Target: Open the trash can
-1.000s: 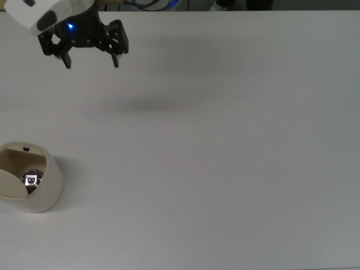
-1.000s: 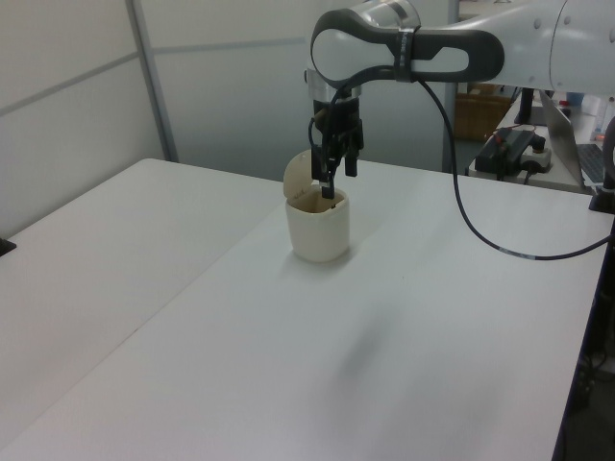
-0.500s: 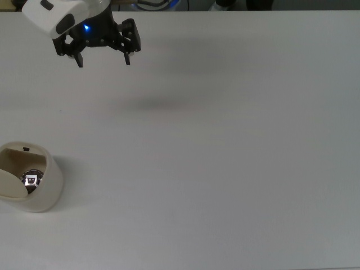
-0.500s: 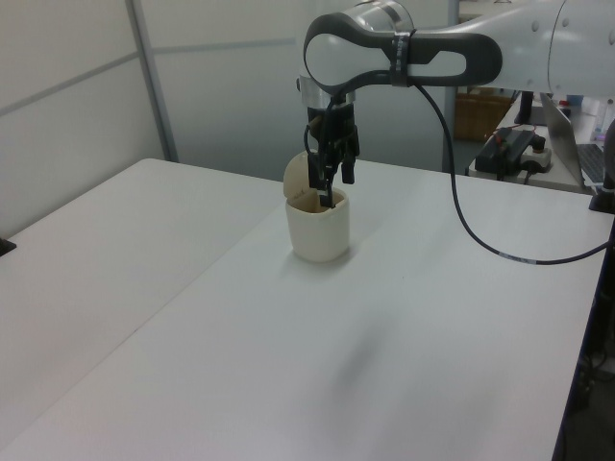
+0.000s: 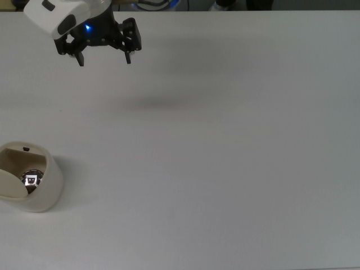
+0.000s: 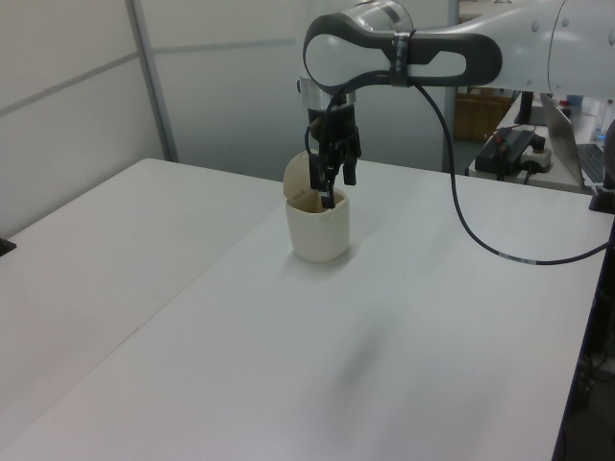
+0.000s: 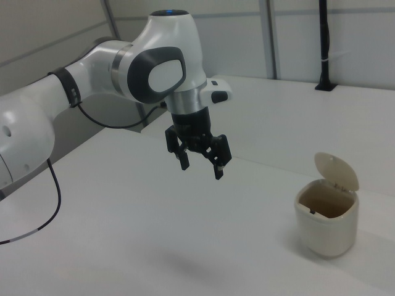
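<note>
Bin: the trash can [image 7: 327, 225] stands upright on the white surface [image 7: 111, 246], nearest the lens in the right view, and its lid [image 7: 336, 171] is tipped up and back on the hinge, so the brown inside shows.
Bin from above: it sits hard against the top view's left edge [image 5: 31, 183], mouth open, with a small black button [image 5: 26, 149] on the rim.
Claw: the claw [image 7: 199, 161] hangs in the air, released, fingers spread, nothing in it, well apart from the bin in the right view.
Arm: the white arm [image 7: 111, 74] reaches in from the right view's left, behind the claw.
Step in hand: by the look of it the opening is done; what's left is a clean exit.
How to do it well: I'd keep the claw high and away from the raised lid, since a brush could knock it shut or shove the light bin.
Room: plenty of bare surface across the top view's middle and right.
Edges: the surface's far edge [image 5: 225, 10] runs close behind the claw [image 5: 104, 53] in the top view, with cables beyond.
</note>
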Controlling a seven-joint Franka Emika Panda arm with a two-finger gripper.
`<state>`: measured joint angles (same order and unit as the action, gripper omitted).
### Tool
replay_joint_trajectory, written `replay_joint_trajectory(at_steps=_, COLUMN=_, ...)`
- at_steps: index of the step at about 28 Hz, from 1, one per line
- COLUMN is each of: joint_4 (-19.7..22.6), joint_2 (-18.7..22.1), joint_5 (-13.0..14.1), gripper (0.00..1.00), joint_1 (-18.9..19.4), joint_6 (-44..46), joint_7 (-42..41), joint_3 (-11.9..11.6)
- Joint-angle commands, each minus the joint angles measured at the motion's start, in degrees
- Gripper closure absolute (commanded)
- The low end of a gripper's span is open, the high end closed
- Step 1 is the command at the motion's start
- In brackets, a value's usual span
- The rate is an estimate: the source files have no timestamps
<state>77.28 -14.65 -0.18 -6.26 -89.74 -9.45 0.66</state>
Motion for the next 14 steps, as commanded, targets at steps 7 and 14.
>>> replay_joint_trajectory(at_steps=7, joint_4=1.1, joint_2=0.9, joint_5=-1.3, gripper=0.0, joint_1=0.5, joint_6=0.2, joint_7=0.5, joint_3=-0.8)
replay_joint_trajectory(at_steps=14, joint_4=1.1, joint_2=0.9, joint_5=-1.7, gripper=0.0, joint_1=0.5, joint_6=0.2, joint_7=0.4, joint_3=-0.8)
